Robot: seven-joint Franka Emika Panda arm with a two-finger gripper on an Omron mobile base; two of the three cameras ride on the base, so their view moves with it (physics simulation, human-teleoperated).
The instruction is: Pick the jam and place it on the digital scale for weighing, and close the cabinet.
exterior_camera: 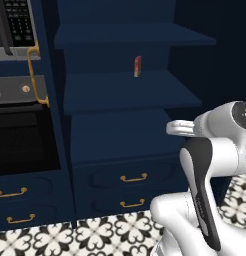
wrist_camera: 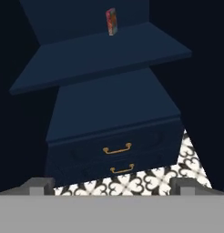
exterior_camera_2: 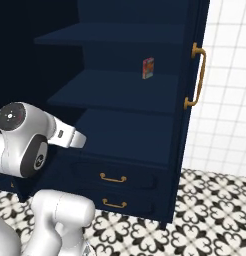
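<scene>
The cabinet (exterior_camera: pixel 120 90) stands before me, tall and navy blue, with its inner shelves (exterior_camera_2: pixel 115 95) exposed. Its right door (exterior_camera_2: pixel 192 100) is swung open and carries a vertical brass handle (exterior_camera_2: pixel 196 75). The left door (exterior_camera: pixel 45 100) shows edge-on, also open. My gripper (wrist_camera: pixel 112 185) is open with nothing between its fingertips (wrist_camera: pixel 41 184), low and well back from the shelves. The jam and the digital scale are out of view. A thin red-orange packet (exterior_camera: pixel 137 66) stands upright on the middle shelf (wrist_camera: pixel 111 21).
Two navy drawers with brass pulls (exterior_camera: pixel 133 178) sit under the shelves. A black oven (exterior_camera: pixel 20 140) and a keypad panel (exterior_camera: pixel 17 22) lie left of the cabinet. The floor (exterior_camera_2: pixel 195 215) is patterned tile, and a white tiled wall (exterior_camera_2: pixel 227 75) rises on the right.
</scene>
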